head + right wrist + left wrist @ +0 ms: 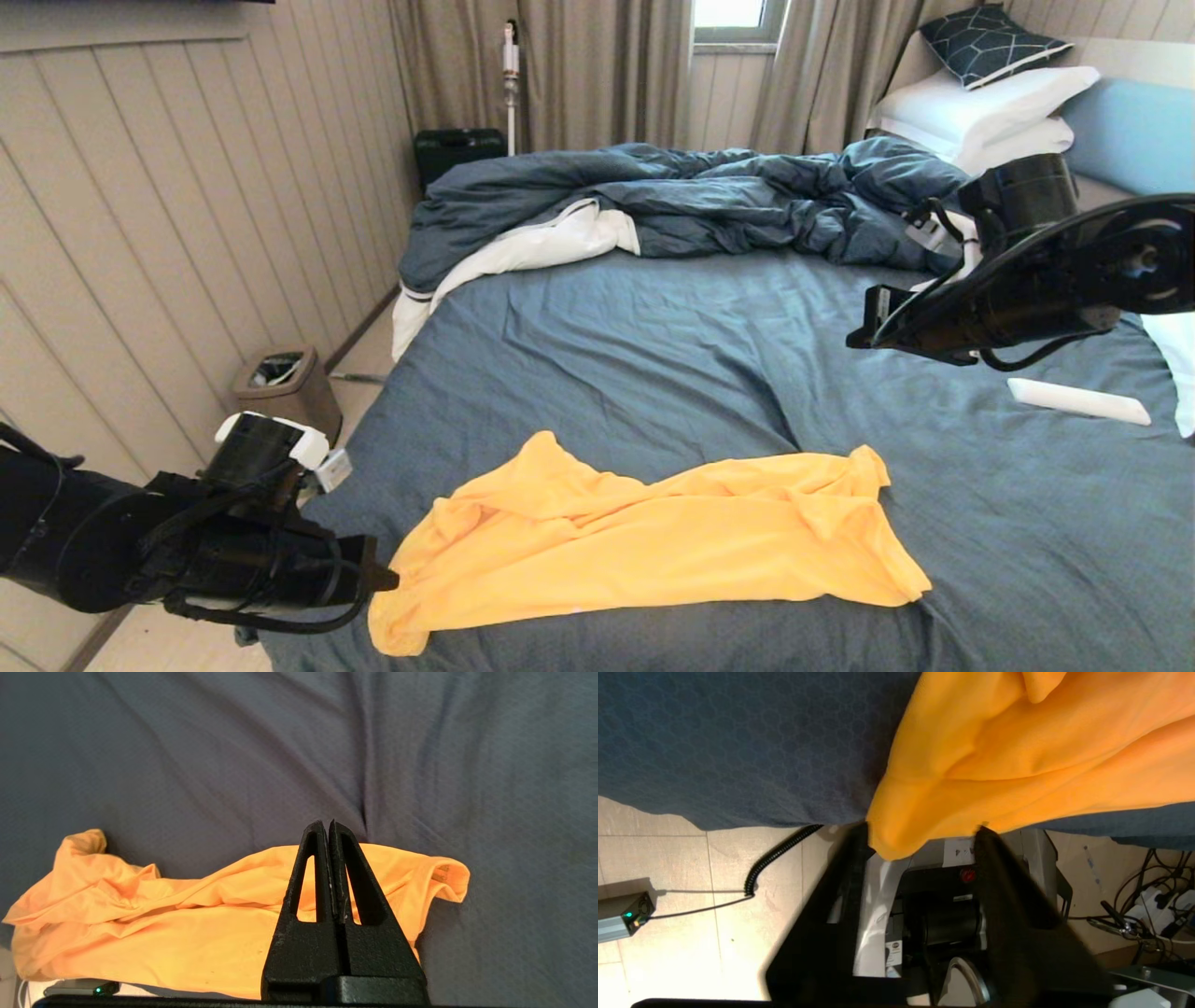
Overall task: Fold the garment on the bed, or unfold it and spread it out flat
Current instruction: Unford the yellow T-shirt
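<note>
Slate-blue bedding covers the bed (653, 355), which fills most of the head view, with a rumpled dark blue duvet (691, 201) bunched toward the far side, its white underside spilling out at the left edge, and white pillows (980, 112) stacked against a light blue headboard (1134, 131). Lying crumpled near the front edge of the sheet is the garment (653, 541), a yellow-orange T-shirt stretched sideways in loose folds, one end draping toward the mattress corner. At that corner sits the left gripper (922, 833), low and pointing mostly downward at the bed's edge; the left wrist view shows its two dark fingers (994, 868) spread apart, with a lobe of the orange fabric hanging in the gap between them and not pinched by either one. Held in the air above the right part of the bed is the right gripper (331, 828), clenched tight with its fingertips pressed together and nothing between them, well apart from the shirt below. A small white stick-shaped object (1078, 401) lies on the sheet near the right side, and a bin (285, 387) stands on the floor by the panelled wall.
</note>
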